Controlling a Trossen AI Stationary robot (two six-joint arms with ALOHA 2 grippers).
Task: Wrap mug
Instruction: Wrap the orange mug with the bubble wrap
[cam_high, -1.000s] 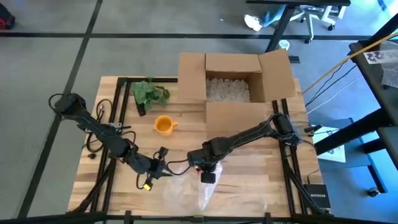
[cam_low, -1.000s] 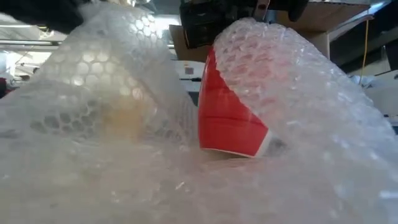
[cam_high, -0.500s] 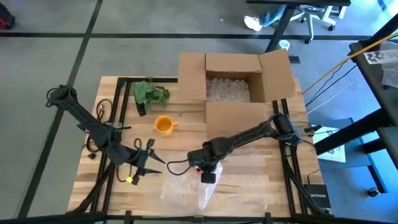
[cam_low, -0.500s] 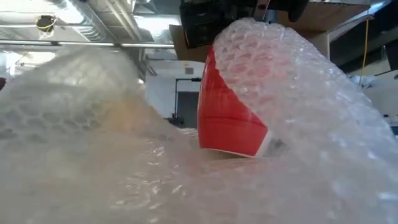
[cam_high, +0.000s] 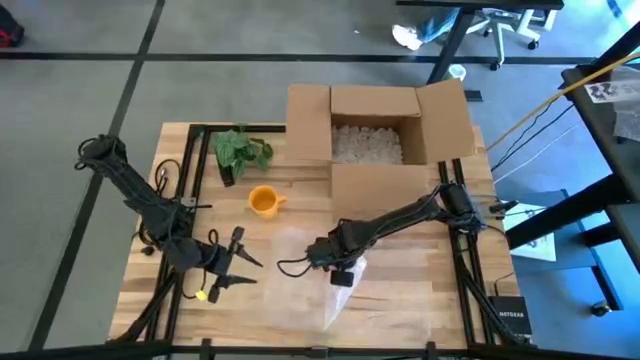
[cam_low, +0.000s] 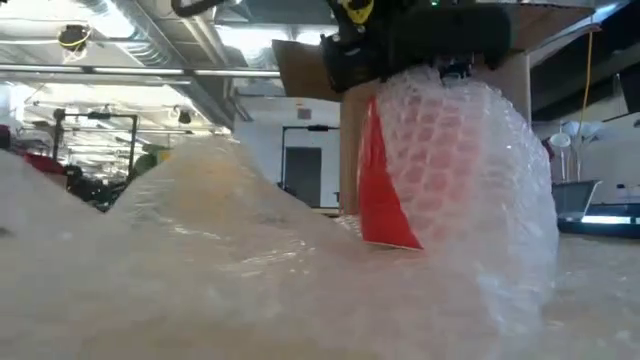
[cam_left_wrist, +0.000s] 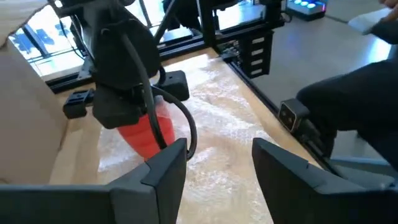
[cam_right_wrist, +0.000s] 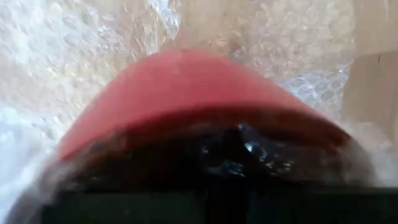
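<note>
No text, label or number can be read anywhere except the name NETGEAR on the black box.

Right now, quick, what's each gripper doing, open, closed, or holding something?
Left gripper: open, empty, back from the clear bubble wrap sheet.
Right gripper: closed on the red ceramic mug, partly wrapped.

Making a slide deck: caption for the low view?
Right tool holds the red mug, partly covered in bubble wrap.

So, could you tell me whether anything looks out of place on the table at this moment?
Nothing looks spilled or damaged. The red mug stands tilted under the right gripper, only half covered by bubble wrap, which lies rumpled on the table.
</note>
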